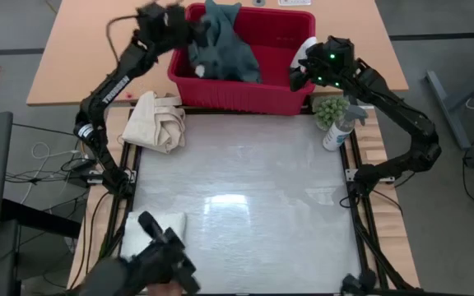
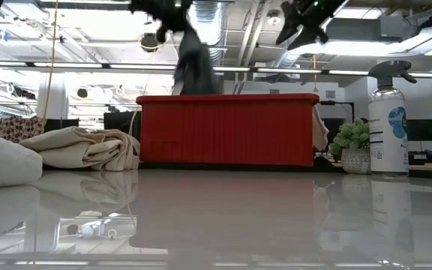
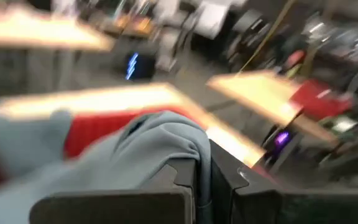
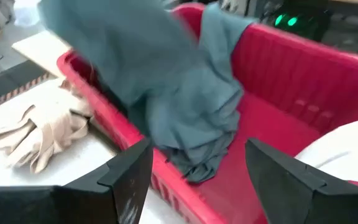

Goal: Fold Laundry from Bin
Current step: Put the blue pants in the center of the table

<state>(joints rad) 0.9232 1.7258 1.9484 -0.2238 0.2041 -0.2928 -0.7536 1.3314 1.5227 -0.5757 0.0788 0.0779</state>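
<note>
L end effector (image 1: 174, 20) clamped on teal garment (image 1: 220, 49), top centre; R end effector (image 1: 304, 70) open over bin (image 1: 245, 92); lift till hem clears rim, then carry to desk (image 1: 245, 189).

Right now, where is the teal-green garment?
In the high view, the teal-green garment hangs from the shut left gripper over the red bin, its lower end inside.

Left wrist view: left claw (image 3: 202, 177) closed on a fold of soft teal-green cloth garment (image 3: 142, 152), which drapes over its dark fingers (image 3: 114, 205). Red plastic bin (image 3: 95, 130) wall behind the cloth. Background room blurred.
</note>
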